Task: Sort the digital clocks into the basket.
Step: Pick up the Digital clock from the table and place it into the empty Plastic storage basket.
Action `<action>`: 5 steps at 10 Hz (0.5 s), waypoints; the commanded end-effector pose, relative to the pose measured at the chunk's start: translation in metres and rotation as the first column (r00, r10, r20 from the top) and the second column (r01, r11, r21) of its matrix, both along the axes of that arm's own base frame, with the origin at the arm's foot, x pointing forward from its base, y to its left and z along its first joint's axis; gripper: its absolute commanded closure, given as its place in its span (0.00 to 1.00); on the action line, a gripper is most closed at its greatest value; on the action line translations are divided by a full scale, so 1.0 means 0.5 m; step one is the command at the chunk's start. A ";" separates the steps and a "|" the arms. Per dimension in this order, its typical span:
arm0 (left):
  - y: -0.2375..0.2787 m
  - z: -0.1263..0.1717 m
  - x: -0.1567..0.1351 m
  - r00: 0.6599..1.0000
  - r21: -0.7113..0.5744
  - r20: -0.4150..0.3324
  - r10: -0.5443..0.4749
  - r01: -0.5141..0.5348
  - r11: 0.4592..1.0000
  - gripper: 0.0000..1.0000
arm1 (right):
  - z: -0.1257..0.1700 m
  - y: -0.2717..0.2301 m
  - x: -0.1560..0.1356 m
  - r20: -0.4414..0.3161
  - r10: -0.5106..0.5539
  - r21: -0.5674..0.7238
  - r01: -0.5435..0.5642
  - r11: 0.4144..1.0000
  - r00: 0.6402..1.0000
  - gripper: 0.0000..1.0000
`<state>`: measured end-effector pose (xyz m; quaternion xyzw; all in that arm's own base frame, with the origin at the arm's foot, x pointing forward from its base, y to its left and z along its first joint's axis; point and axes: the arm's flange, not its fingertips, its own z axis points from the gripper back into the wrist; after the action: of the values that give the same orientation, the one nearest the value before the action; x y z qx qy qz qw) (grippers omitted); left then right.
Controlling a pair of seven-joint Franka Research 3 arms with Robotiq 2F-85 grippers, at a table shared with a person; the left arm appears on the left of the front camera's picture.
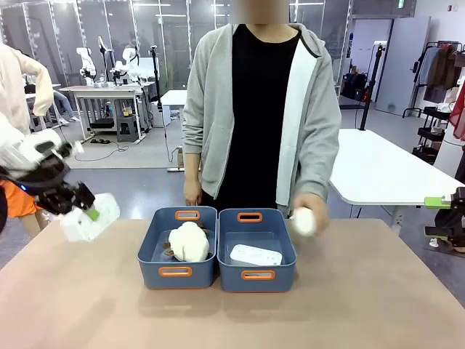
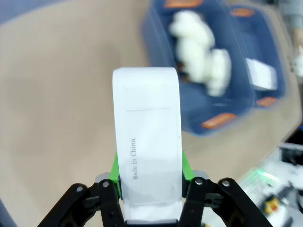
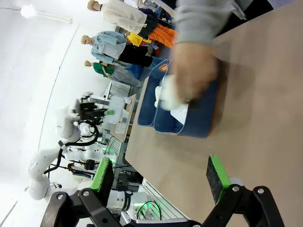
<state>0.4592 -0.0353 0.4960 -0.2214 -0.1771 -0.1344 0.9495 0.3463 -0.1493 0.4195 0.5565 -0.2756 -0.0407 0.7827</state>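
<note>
My left gripper [image 1: 86, 209] is shut on a white digital clock [image 1: 89, 218] and holds it in the air above the table's left edge. In the left wrist view that clock [image 2: 147, 142] stands between the green pads [image 2: 115, 171], with "Made in China" printed on it. A second white clock [image 1: 256, 254] lies flat in the right blue basket [image 1: 258, 275]. That basket [image 2: 265, 61] and its clock [image 2: 262, 73] are blurred in the wrist view. My right gripper [image 3: 160, 175] is open and holds nothing, off the table's right edge [image 1: 447, 218].
The left blue bin [image 1: 176, 272] holds a fluffy white plush toy [image 1: 189, 241]. A person stands behind the bins. One hand [image 1: 304, 218] holds a small white rounded thing, blurred, at the right basket's far corner. The same hand [image 3: 194, 71] appears in the right wrist view.
</note>
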 end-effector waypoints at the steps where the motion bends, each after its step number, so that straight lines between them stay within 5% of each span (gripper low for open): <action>1: 0.008 0.060 -0.003 0.996 -0.284 0.007 -0.085 0.083 0.955 1.00 | -0.001 -0.003 -0.002 0.008 0.016 -0.012 -0.016 1.000 1.000 0.00; 3: 0.024 0.092 -0.039 0.996 -0.275 0.022 -0.085 0.087 0.957 1.00 | -0.001 -0.003 -0.002 0.008 0.016 -0.012 -0.016 1.000 1.000 0.00; 5: 0.248 0.241 -0.146 0.978 -0.567 0.162 0.130 -0.016 0.824 1.00 | -0.001 -0.003 -0.002 0.008 0.016 -0.012 -0.016 1.000 1.000 0.00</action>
<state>0.4173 0.0293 0.5835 -0.4169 -0.2445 -0.0945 0.8704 0.3463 -0.1495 0.4194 0.5567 -0.2756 -0.0409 0.7826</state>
